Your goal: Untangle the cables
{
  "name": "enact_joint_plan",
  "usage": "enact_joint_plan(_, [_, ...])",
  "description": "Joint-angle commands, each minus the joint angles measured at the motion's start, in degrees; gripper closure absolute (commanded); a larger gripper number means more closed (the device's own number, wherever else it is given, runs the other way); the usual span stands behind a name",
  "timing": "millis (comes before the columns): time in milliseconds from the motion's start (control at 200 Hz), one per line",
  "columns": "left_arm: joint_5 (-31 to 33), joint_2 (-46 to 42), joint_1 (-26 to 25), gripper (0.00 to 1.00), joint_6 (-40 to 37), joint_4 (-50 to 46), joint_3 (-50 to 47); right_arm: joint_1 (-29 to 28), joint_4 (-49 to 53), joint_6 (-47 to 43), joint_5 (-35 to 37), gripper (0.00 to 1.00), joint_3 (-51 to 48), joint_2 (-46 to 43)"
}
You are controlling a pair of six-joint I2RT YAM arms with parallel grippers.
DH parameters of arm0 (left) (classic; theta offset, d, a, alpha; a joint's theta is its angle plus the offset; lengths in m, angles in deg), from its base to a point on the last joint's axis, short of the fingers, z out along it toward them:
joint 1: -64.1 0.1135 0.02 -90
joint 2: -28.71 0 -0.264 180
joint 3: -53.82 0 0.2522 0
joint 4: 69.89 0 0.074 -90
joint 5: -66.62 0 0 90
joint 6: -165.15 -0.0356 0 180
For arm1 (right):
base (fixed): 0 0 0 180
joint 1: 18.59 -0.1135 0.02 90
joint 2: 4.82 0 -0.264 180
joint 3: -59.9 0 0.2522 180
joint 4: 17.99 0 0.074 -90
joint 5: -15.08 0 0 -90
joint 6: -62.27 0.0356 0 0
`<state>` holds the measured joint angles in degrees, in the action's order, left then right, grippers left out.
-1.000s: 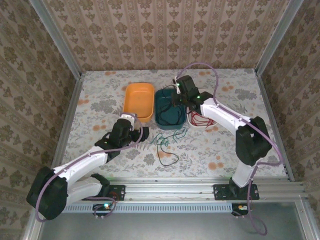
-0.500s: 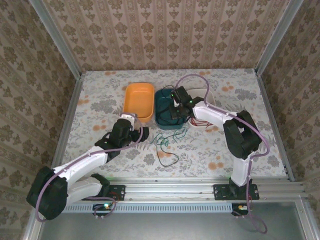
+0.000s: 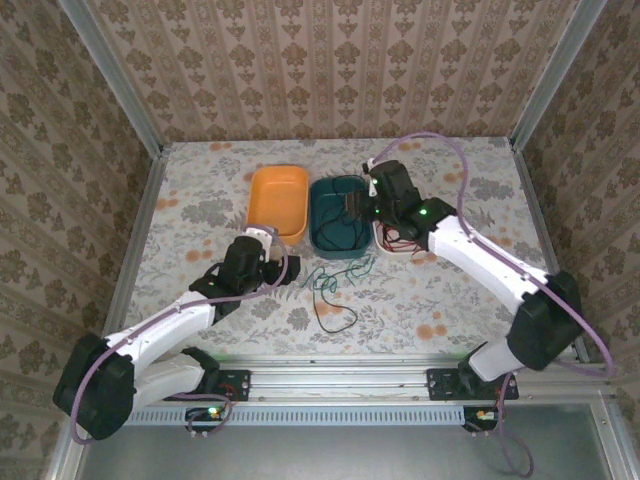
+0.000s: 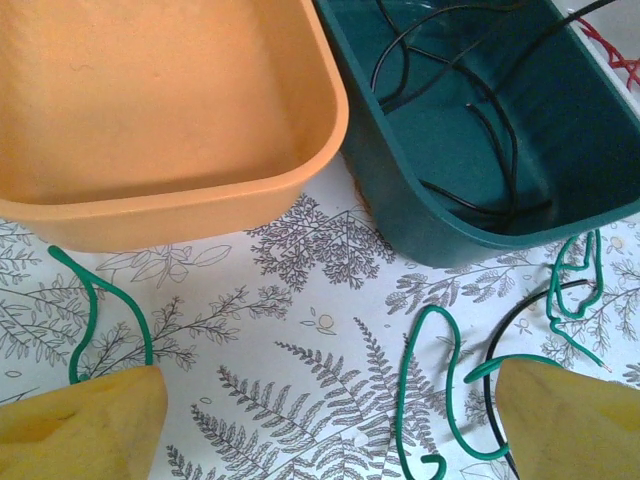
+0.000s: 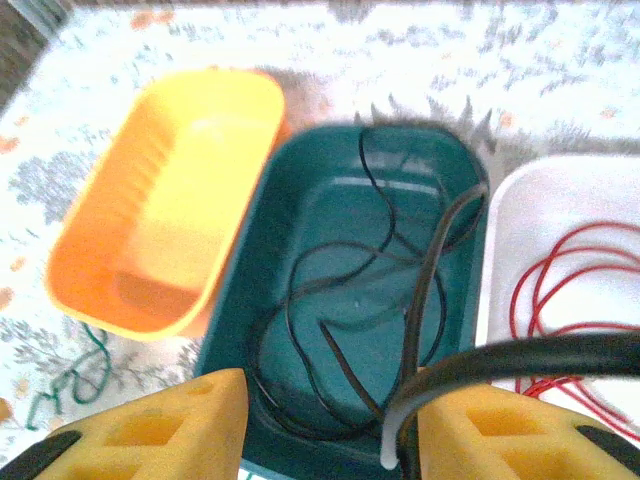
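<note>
Black cables (image 5: 340,300) lie coiled in the teal tray (image 5: 300,205). My right gripper (image 5: 330,430) hangs open above that tray; one black cable (image 5: 425,290) rises from the tray and rests against the inner side of its right finger (image 5: 520,435). Red cables (image 5: 560,290) lie in the white tray (image 5: 520,215). On the table in front of the trays, green cables (image 4: 430,380) tangle with a black cable (image 3: 335,315). My left gripper (image 4: 325,430) is open low over the table with bare cloth between its fingers and green loops beside each finger.
The orange tray (image 3: 279,203) stands left of the teal tray (image 3: 337,220), with the white tray (image 3: 400,238) on the right, all three side by side. Patterned walls and metal rails enclose the flowered table.
My right gripper has opened from shut, and its arm has swung out to the right over the teal tray. The left arm has hardly moved.
</note>
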<state>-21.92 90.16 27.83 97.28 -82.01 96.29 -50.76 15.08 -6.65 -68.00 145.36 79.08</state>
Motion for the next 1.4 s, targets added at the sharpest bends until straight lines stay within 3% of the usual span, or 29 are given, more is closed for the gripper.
enact_joint_plan(0, [-2.51, 1.04, 0.0, 0.13, -1.79, 0.09, 1.88, -0.57, 1.52, 0.89, 1.51, 0.5, -3.86, -3.06])
enact_joint_plan(115, [-3.59, 2.63, -0.11, 0.13, -1.44, 1.57, 1.79, -1.23, -0.23, 0.77, -0.82, 0.5, -8.49, -7.69])
enact_joint_plan(245, [-4.39, 4.29, -0.2, 0.13, -1.33, 3.05, 2.08, -1.24, -0.33, -0.56, -4.27, 0.54, -9.45, -7.03])
enact_joint_plan(410, [-5.13, 5.08, -0.29, 0.13, -1.45, 3.18, 2.76, -1.15, -1.37, -1.1, -6.38, 0.89, -6.23, -0.4])
enact_joint_plan(495, [-5.96, 4.67, -0.46, 0.13, -1.63, 3.43, 2.84, -0.93, -1.7, -1.63, -9.29, 0.98, -2.81, 4.83])
enact_joint_plan(565, [-6.72, 4.14, -0.55, 0.13, -1.68, 3.34, 3.06, -0.72, -2.14, -1.7, -13.0, 1.0, 0.85, 9.54])
enact_joint_plan(905, [-5.83, 2.62, -0.79, 0.13, -1.76, 0.96, 3.72, 1.98, 14.28, 4.81, -20.69, 1.0, 25.84, 36.82])
enact_joint_plan(1105, [-5.65, 2.62, -1.05, 0.13, -1.31, 1.13, 3.41, 2.81, 18.5, 5.81, -19.43, 0.96, 26.94, 40.81])
enact_joint_plan(1200, [-5.47, 2.53, -1.17, 0.13, -1.23, 1.08, 3.37, 2.89, 17.69, 5.66, -19.26, 0.88, 25.18, 39.01])
enact_joint_plan(1395, [-4.62, 2.62, -1.21, 0.13, -1.2, 1.1, 3.46, 2.98, 14.22, 4.96, -17.45, 0.58, 20.68, 32.36])
